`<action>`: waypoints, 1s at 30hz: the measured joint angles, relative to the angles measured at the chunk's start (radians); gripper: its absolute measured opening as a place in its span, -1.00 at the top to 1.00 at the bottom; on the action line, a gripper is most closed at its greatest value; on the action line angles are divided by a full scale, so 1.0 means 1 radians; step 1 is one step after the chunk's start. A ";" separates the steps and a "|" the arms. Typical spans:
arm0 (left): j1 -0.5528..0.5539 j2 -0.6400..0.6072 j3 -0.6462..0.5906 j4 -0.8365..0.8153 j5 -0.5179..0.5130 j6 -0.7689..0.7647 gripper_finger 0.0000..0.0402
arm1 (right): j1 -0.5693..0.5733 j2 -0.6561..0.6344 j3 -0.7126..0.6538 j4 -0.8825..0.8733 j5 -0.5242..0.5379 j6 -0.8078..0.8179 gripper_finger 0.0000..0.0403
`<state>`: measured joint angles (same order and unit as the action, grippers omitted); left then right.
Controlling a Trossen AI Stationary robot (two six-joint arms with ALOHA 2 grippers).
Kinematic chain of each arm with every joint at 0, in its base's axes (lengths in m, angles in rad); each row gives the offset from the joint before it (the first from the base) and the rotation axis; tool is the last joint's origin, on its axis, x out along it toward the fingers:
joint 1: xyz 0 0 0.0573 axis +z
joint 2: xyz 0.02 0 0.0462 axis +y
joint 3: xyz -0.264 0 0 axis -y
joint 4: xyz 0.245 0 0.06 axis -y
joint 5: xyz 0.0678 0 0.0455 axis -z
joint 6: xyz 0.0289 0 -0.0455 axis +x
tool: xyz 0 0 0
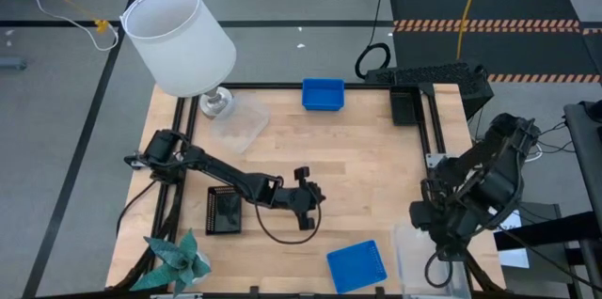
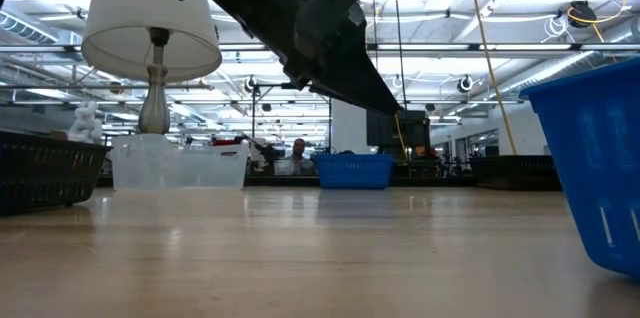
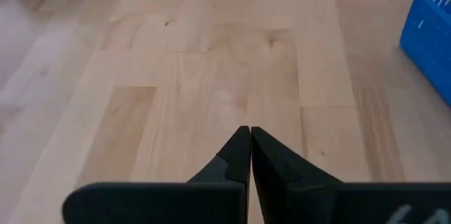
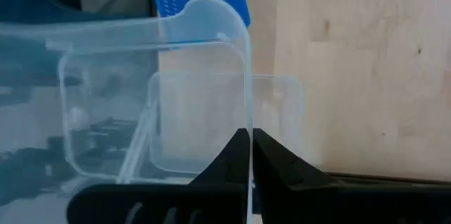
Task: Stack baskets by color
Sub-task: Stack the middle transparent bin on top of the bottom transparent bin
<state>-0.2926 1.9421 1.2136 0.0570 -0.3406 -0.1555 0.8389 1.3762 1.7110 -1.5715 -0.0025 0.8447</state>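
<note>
My right gripper (image 4: 250,134) hangs over the table's near right corner, shut on a clear basket (image 4: 176,111), which also shows in the high view (image 1: 421,259). Over the middle of the table my left gripper (image 3: 249,136) is shut on nothing, also shown in the high view (image 1: 308,207). A blue basket (image 1: 357,266) rests on its base near the front edge. A black slotted basket (image 1: 224,210) sits at the near left. At the far side stand a second clear basket (image 1: 235,122), a second blue basket (image 1: 323,94) and a second black basket (image 1: 406,106). My right gripper pinches one side wall of the clear basket at its rim (image 4: 247,104) between the two fingers. The fingers come from above, pointing steeply down. The basket hangs tilted below them, its open side turned toward the wrist.
A lamp with a white shade (image 1: 179,40) stands at the far left corner. A teal paper plant (image 1: 179,259) sits at the near left corner. Bare wood (image 1: 367,167) lies between the two arms. Dark rails (image 1: 428,120) run along the table's sides.
</note>
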 joint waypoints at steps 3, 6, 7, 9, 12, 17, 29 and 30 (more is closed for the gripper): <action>-0.009 0.000 0.000 0.000 0.000 -0.013 0.92 | 0.016 -0.001 -0.044 0.002 0.002 0.007 1.00; -0.014 0.000 0.000 0.006 0.000 -0.013 0.92 | 0.021 -0.020 -0.109 -0.002 0.001 0.028 1.00; -0.015 0.000 0.000 0.009 0.000 -0.014 0.92 | 0.022 -0.029 -0.131 -0.001 0.000 0.036 1.00; -0.017 0.000 0.000 0.018 0.000 -0.013 0.92 | 0.021 -0.051 -0.174 -0.001 -0.002 0.057 1.00; -0.018 0.000 0.000 0.024 0.000 -0.012 0.92 | 0.021 -0.084 -0.216 0.004 -0.001 0.077 1.00; -0.018 0.000 0.000 0.024 -0.001 -0.011 0.92 | 0.021 -0.133 -0.267 0.008 0.001 0.099 1.00; -0.018 0.000 0.000 0.023 -0.001 -0.008 0.92 | 0.021 -0.209 -0.446 0.121 0.001 0.113 1.00; -0.018 0.000 0.000 0.023 -0.001 -0.008 0.92 | 0.021 -0.214 -0.457 0.130 0.001 0.112 1.00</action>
<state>-0.3102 1.9422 1.2133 0.0804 -0.3412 -0.1635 0.8597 1.1623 1.2538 -1.4416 -0.0015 0.9571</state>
